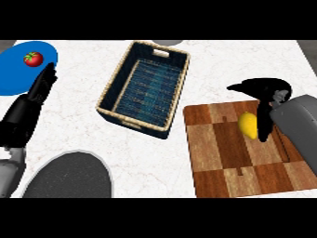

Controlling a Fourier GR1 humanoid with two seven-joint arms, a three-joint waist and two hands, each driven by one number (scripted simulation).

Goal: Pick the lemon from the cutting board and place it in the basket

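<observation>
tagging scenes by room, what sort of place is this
Most likely a kitchen counter: a white marbled counter top carries a wooden cutting board with a lemon on it, and a tomato on a blue plate.

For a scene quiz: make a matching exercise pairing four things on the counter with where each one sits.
Things:
1. lemon
2. tomato
3. basket
4. grey plate

Places:
A. on the blue plate
B. middle of the counter
C. lower left, near the left hand
D. on the cutting board, under the right hand

Pairs: 1-D, 2-A, 3-B, 4-C
</observation>
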